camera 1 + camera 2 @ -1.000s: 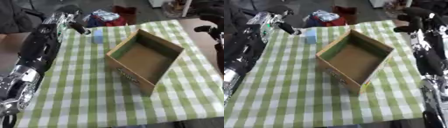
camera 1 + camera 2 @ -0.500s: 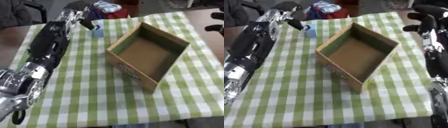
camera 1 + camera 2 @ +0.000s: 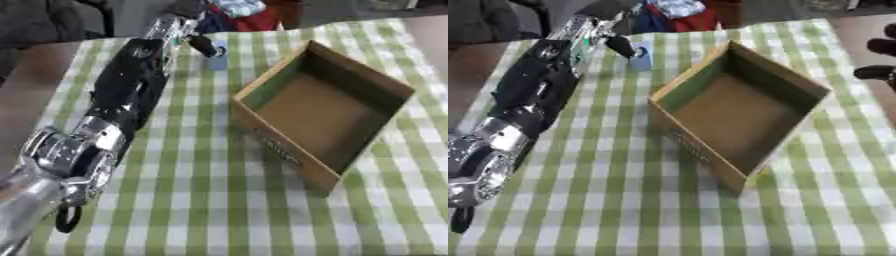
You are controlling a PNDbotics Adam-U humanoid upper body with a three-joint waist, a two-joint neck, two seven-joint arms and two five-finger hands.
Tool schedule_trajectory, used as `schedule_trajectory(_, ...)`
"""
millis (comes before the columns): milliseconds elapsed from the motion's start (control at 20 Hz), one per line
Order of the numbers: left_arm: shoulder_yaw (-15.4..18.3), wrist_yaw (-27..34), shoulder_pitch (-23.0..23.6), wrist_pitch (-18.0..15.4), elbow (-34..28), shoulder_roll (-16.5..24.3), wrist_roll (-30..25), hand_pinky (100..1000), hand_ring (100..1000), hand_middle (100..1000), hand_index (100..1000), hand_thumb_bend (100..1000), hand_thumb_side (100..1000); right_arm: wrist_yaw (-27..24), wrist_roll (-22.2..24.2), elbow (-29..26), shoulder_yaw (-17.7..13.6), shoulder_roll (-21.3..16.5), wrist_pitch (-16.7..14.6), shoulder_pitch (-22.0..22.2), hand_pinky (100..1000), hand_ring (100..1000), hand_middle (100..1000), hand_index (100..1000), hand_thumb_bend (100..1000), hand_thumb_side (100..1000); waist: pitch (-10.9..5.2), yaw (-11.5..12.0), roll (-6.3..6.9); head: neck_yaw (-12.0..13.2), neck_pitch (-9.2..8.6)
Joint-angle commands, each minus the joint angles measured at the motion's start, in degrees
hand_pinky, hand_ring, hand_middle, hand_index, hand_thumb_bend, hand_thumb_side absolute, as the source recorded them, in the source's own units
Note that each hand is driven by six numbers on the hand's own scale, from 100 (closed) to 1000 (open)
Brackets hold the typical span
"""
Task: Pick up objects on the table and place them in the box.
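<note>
Boxes: one, cardboard (image 3: 324, 107), open top.
Small blue objects: one (image 3: 218, 58), on the tablecloth.
Tablecloths: one, green check (image 3: 201, 200).
Hands: two, left (image 3: 188, 20), right (image 3: 881, 60).

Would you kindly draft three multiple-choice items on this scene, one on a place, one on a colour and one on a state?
1. Where does the small blue object stand?
A. inside the box
B. on the cloth beyond the box's far-left side, by the left hand
C. at the table's near edge

2. What colours is the tablecloth?
A. green and white checks
B. plain red
C. blue stripes

3. What is in the box?
A. several objects
B. a folded cloth
C. nothing

Answers:
1. B: the blue object stands outside the box, next to the left hand.
2. A: the tablecloth shows green and white checks.
3. C: the box's brown floor lies bare.
</note>
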Motion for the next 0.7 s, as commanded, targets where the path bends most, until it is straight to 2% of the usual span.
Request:
schedule_trajectory(50,0.6,-0.2,-1.7,0.0,-1.2,2.2,-0.4,799,836,833,908,457,473,0.0,0.2,-1.4,0.1,-0.2,-0.1,-1.0,628,773,738,736,100,421,-0.49,-0.2,-0.1,1.0,-0.84)
schedule_trajectory(400,0.7,1.2,-1.1,-0.2,-0.2,2.1,-2.1,799,835,830,907,430,470,0.1,0.3,-1.4,0.1,-0.1,-0.1,-1.4,627,771,738,736,100,425,0.4,-0.8,0.06,1.2,-0.68)
schedule_trajectory(700,0.6,1.8,-1.0,-0.4,-0.4,2.1,-3.6,800,836,833,908,428,470,0.1,0.3,-1.4,0.1,0.0,-0.1,-1.4,627,771,738,736,100,426,0.46,-0.8,0.11,0.8,-0.47)
